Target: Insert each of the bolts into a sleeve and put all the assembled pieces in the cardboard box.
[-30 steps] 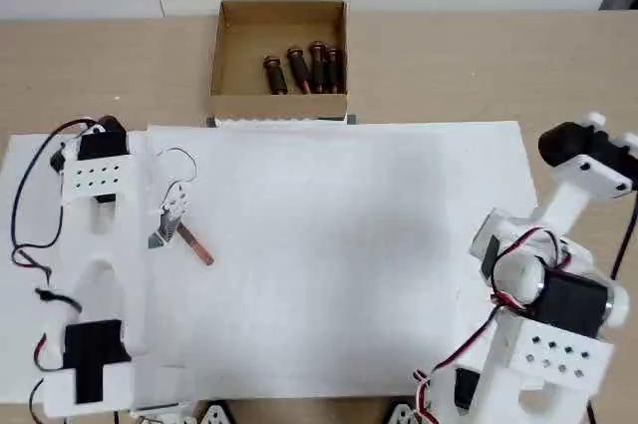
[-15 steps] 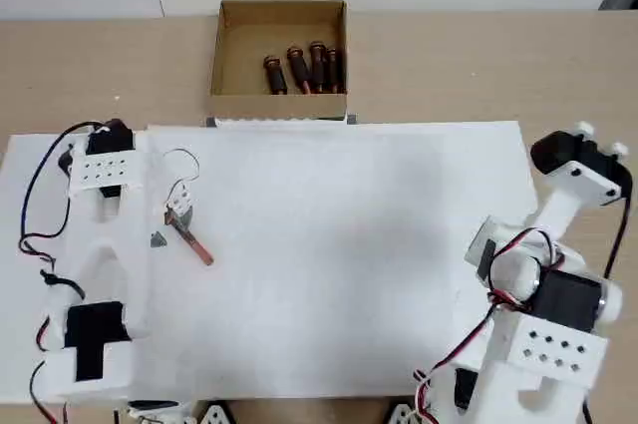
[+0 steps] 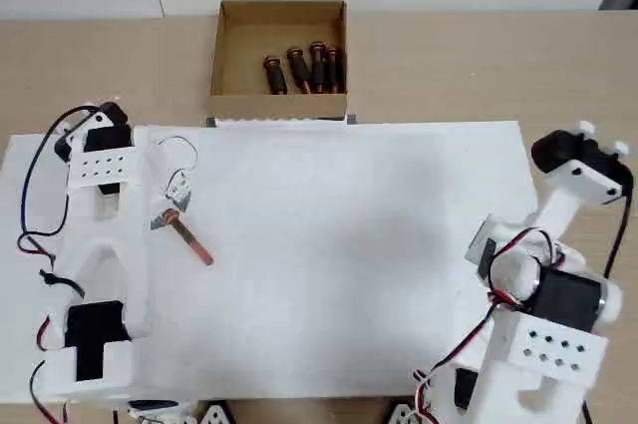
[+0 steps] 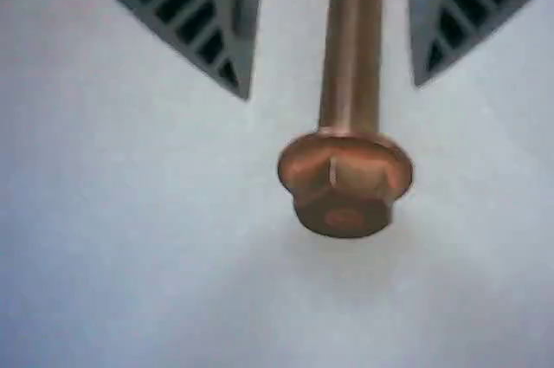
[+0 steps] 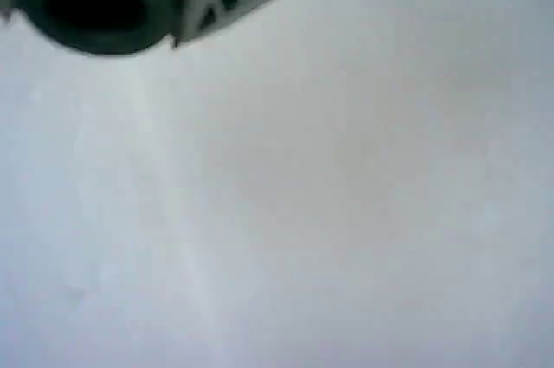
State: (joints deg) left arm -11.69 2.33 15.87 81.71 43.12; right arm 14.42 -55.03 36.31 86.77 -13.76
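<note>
White sheet [image 3: 349, 244] with the cardboard box [image 3: 227, 55] beyond its far edge, four assembled pieces [image 3: 304, 67] already inside. Over the preceding second the left arm [image 3: 100, 234] shifted toward the box. The left gripper [image 4: 332, 80] uncovered the head of the bolt [image 4: 346, 177], jaws spread either side of the shaft without touching it. The bolt lay flat on the sheet, ungrasped, so gripping and sleeving apparently remained.

The left claw [image 4: 333, 87] gapes wide, pointing down; the right arm [image 3: 543, 294] sits folded.
</note>
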